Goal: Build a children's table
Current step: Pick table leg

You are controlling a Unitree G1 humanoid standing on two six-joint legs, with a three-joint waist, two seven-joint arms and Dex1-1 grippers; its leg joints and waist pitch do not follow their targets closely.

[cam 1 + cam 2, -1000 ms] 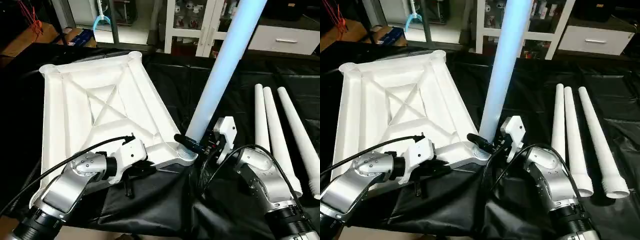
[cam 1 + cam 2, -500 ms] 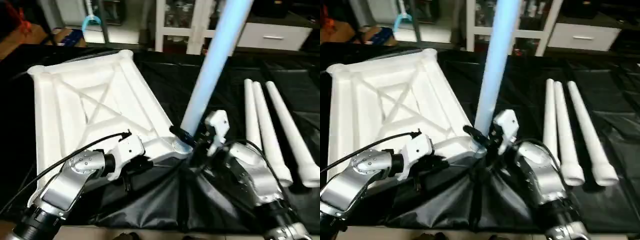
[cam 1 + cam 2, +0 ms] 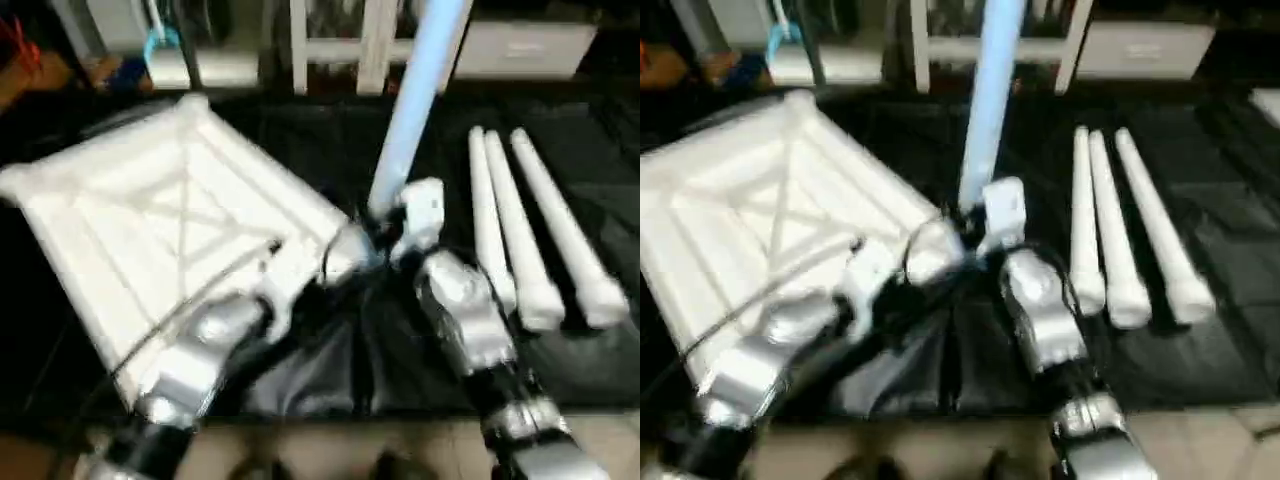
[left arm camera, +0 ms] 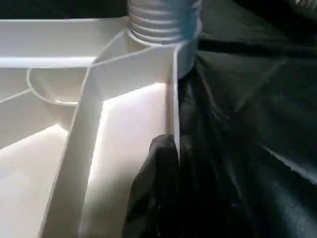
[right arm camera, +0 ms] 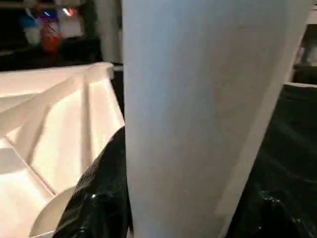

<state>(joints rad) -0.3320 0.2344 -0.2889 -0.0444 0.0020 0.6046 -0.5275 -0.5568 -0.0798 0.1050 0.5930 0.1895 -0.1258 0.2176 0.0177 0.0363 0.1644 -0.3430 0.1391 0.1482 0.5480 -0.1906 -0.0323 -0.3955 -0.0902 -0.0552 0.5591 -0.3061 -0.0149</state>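
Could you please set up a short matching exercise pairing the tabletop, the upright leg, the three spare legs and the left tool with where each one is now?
Things:
1. tabletop
2. upright leg
3. three spare legs
4. left tool

Places or states:
A. lying side by side on the black sheet
B. underside up, ribs showing
C. shut on the tabletop's edge wall
D. standing in a corner socket

Pairs: 1-B, 2-D, 3-A, 4-C
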